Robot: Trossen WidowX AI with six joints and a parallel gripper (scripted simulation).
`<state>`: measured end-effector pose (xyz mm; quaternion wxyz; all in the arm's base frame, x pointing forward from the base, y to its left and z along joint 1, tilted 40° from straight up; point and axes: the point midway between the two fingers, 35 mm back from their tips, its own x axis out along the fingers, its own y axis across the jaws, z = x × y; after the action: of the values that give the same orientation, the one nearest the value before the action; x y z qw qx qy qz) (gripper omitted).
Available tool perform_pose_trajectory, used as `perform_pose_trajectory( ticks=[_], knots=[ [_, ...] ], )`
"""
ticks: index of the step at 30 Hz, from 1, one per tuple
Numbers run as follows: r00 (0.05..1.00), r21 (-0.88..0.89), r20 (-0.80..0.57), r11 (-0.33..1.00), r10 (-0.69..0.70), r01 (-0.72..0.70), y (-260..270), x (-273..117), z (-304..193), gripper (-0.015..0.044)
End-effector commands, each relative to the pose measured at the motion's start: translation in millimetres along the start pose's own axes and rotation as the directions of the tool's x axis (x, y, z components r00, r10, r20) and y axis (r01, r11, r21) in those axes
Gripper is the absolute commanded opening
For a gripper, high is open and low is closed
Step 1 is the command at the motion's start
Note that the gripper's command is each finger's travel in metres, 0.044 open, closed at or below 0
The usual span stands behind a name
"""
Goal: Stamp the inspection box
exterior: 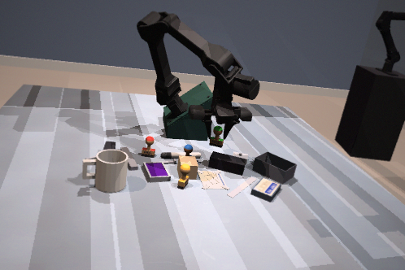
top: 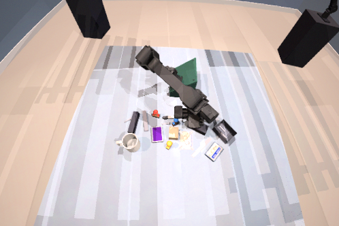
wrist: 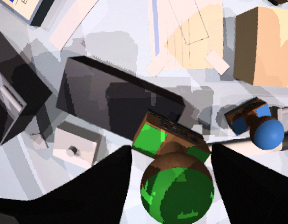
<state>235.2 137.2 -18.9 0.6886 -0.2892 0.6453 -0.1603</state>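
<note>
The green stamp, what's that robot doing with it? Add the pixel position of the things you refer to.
The robot arm point(top: 167, 75) point(exterior: 187, 41) is holding the green-topped stamp point(exterior: 217, 137) point(wrist: 176, 185) up off the table in its hand point(exterior: 219, 128) point(wrist: 171, 152). The purple ink pad point(top: 156, 134) point(exterior: 157, 170) and the paper card point(top: 186, 139) point(exterior: 212, 180) are lying on the table, and the stamp is not on either one. The red point(top: 156, 114) point(exterior: 149, 146), blue point(top: 175, 122) point(exterior: 188, 149) point(wrist: 267, 132) and yellow point(top: 169, 145) point(exterior: 184, 175) stamps are not in its hand.
</note>
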Motion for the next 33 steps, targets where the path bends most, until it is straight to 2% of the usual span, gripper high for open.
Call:
perform_pose_trajectory(
  ticks=[1,13,24,33],
  knots=[
    [1.000,-0.004,0.005,1.000,0.001,-0.001,-21,-3,15,0.0000],
    [1.000,-0.001,0.011,1.000,-0.008,0.008,-97,-5,50,0.0000],
    [0.999,0.007,0.004,0.999,-0.045,0.045,-177,-5,61,0.0000],
    [0.999,0.008,0.003,0.999,-0.048,0.048,-183,-2,62,0.0000]
  ],
)
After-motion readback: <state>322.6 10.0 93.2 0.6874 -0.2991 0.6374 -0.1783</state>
